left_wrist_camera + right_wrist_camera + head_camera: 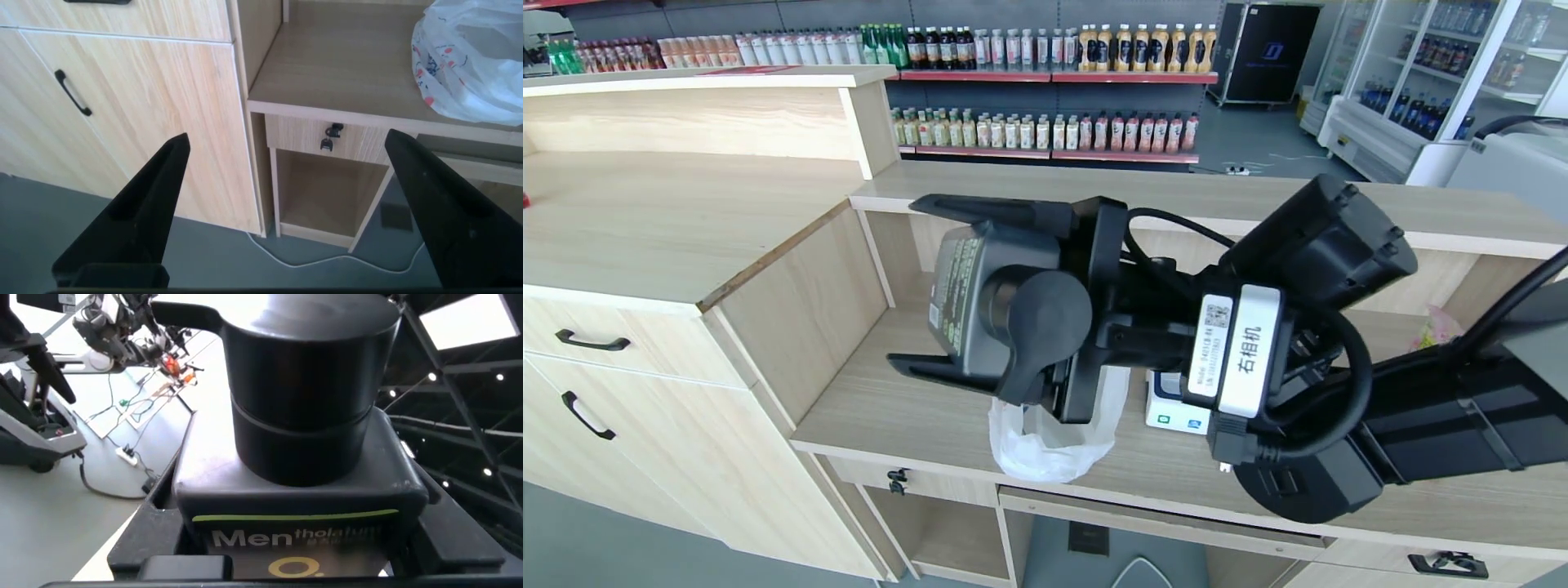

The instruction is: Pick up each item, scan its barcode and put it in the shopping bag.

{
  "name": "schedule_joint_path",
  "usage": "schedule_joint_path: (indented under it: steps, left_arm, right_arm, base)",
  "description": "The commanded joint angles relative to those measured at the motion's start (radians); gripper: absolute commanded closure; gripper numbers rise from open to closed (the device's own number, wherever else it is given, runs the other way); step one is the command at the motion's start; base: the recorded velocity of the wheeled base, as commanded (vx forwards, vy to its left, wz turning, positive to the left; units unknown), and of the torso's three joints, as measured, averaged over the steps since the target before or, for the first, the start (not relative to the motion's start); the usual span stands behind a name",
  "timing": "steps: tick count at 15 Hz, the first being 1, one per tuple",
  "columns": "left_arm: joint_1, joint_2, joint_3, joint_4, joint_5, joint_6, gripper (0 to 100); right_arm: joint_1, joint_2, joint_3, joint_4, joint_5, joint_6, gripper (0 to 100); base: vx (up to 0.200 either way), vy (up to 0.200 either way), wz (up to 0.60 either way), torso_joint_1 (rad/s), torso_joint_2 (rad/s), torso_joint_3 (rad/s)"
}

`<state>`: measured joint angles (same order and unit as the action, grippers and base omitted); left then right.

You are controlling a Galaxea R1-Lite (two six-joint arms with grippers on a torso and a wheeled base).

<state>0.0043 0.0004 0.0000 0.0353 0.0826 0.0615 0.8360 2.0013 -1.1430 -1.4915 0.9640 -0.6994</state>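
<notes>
Looking at the head view, you have the right gripper (911, 282) raised above the wooden desk (890, 408), close under the camera. Its two fingers (980, 211) are closed on a dark bottle (976, 294), one finger along each side of it. The bottle's black cap (1041, 314) is fitted. In the right wrist view the same bottle (294, 490) sits between the fingers, its cap (306, 384) large in the frame.

The shopping bag (1045, 445) is white plastic. It stands on the desk near the front edge and, in the head view, below the held bottle. You cannot tell from this angle how wide its mouth stands. A small white box (1172, 404) sits on the desk just beside the bag, on the robot's right of it.

The left gripper (286, 139) hangs higher than the desk top, over the grey floor. Its fingers (139, 212) are spread wide and hold nothing. Beyond them you see the bag (470, 65) on the desk top (343, 57) and a cupboard door with a black handle (73, 91).

Shelves of drink bottles (1045, 131) line the back wall.
</notes>
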Motion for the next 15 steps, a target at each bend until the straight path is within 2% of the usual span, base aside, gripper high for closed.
schedule_joint_path:
  steps: [1, 3, 4, 5, 6, 7, 9, 10, 11, 12, 13, 15]
  left_arm:
    - [0.0, 0.0, 0.0, 0.0, 0.0, 0.0, 0]
    - [0.0, 0.0, 0.0, 0.0, 0.0, 0.0, 0]
    - [0.0, 0.0, 0.0, 0.0, 0.0, 0.0, 0]
    - [0.0, 0.0, 0.0, 0.0, 0.0, 0.0, 0]
    - [0.0, 0.0, 0.0, 0.0, 0.0, 0.0, 0]
    - [0.0, 0.0, 0.0, 0.0, 0.0, 0.0, 0]
    - [0.0, 0.0, 0.0, 0.0, 0.0, 0.0, 0]
    - [0.0, 0.0, 0.0, 0.0, 0.0, 0.0, 0]
    - [0.0, 0.0, 0.0, 0.0, 0.0, 0.0, 0]
    - [0.0, 0.0, 0.0, 0.0, 0.0, 0.0, 0]
    - [0.0, 0.0, 0.0, 0.0, 0.0, 0.0, 0]
    - [0.0, 0.0, 0.0, 0.0, 0.0, 0.0, 0]
  right_arm:
    - [0.015, 0.031, -0.014, 0.0, -0.002, -0.002, 100]
    - [0.017, 0.024, -0.011, 0.0, -0.021, -0.003, 100]
    - [0.005, -0.01, 0.006, 0.022, -0.068, -0.002, 100]
    - [-0.041, -0.075, 0.042, 0.086, -0.154, 0.003, 100]
    - [-0.1, -0.173, 0.089, 0.191, -0.291, 0.015, 100]
    - [-0.169, -0.289, 0.164, 0.332, -0.439, 0.057, 100]
    - [-0.325, -0.492, 0.289, 0.576, -0.564, 0.202, 100]
    - [-0.479, -0.59, 0.365, 0.698, -0.588, 0.342, 100]
    - [-0.598, -0.625, 0.42, 0.734, -0.594, 0.446, 100]
    - [-0.664, -0.631, 0.439, 0.744, -0.596, 0.503, 100]
    - [-0.819, -0.628, 0.465, 0.815, -0.633, 0.627, 100]
    - [-0.942, -0.625, 0.48, 0.915, -0.656, 0.71, 100]
  base:
    - [0.0, 0.0, 0.0, 0.0, 0.0, 0.0]
    - [0.0, 0.0, 0.0, 0.0, 0.0, 0.0]
    - [0.0, 0.0, 0.0, 0.0, 0.0, 0.0]
    - [0.0, 0.0, 0.0, 0.0, 0.0, 0.0]
    - [0.0, 0.0, 0.0, 0.0, 0.0, 0.0]
    - [0.0, 0.0, 0.0, 0.0, 0.0, 0.0]
    - [0.0, 0.0, 0.0, 0.0, 0.0, 0.0]
    - [0.0, 0.0, 0.0, 0.0, 0.0, 0.0]
    - [0.0, 0.0, 0.0, 0.0, 0.0, 0.0]
    - [0.0, 0.0, 0.0, 0.0, 0.0, 0.0]
    - [0.0, 0.0, 0.0, 0.0, 0.0, 0.0]
    - [0.0, 0.0, 0.0, 0.0, 0.0, 0.0]
